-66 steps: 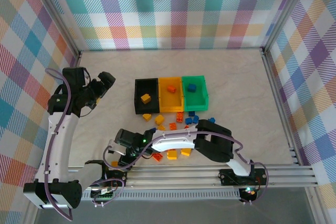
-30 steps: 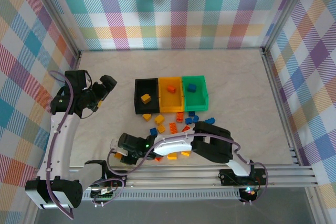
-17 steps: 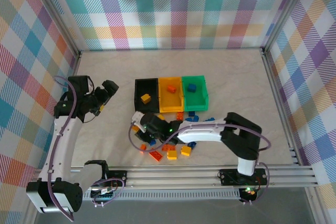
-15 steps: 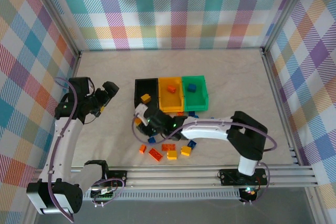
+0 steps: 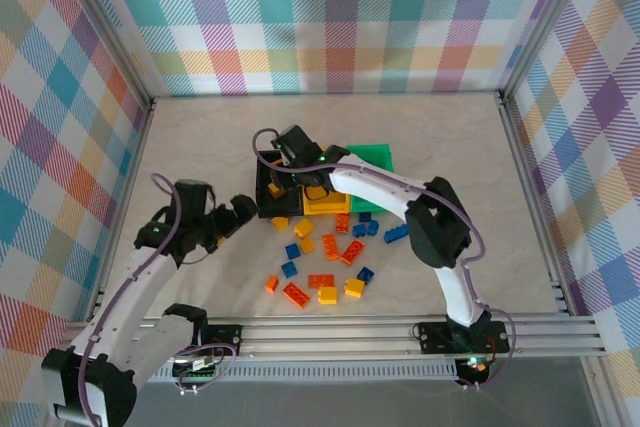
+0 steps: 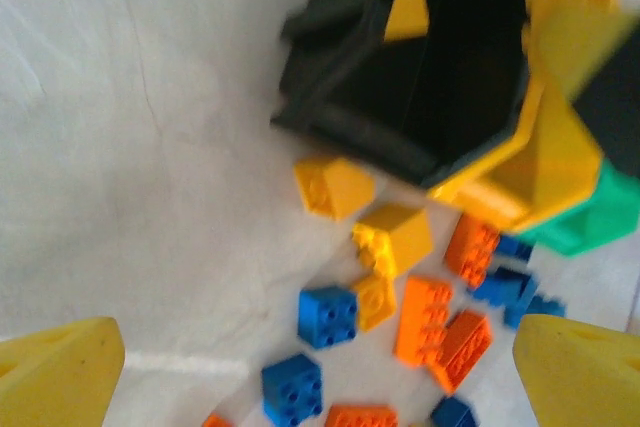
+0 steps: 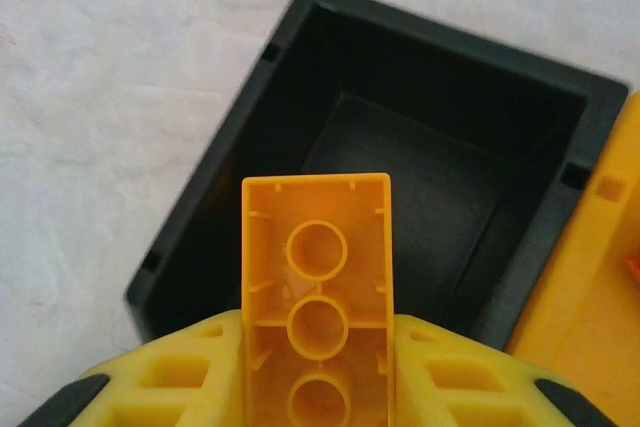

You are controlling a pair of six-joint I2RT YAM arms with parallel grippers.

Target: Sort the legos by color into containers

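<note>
A pale, marbled table [image 5: 450, 207] sits inside plaid cloth walls [image 5: 330, 17], with a metal rail [image 5: 400, 332] along the bottom of the frame. At mid-frame three joined containers stand in a row: a black bin [image 7: 420, 137], a yellow-orange bin [image 5: 325, 205] and a green bin [image 5: 372, 157], the last two largely covered by the right arm, so their contents cannot be told. The right gripper [image 7: 315, 377] pinches a yellow brick [image 7: 316, 277], hollow underside toward its camera, above the black bin. Loose legos [image 5: 330, 247] in yellow, orange and blue lie scattered just below the bins. The left gripper [image 5: 240, 209], fingers spread wide and holding nothing, hangs left of the black bin.
</note>
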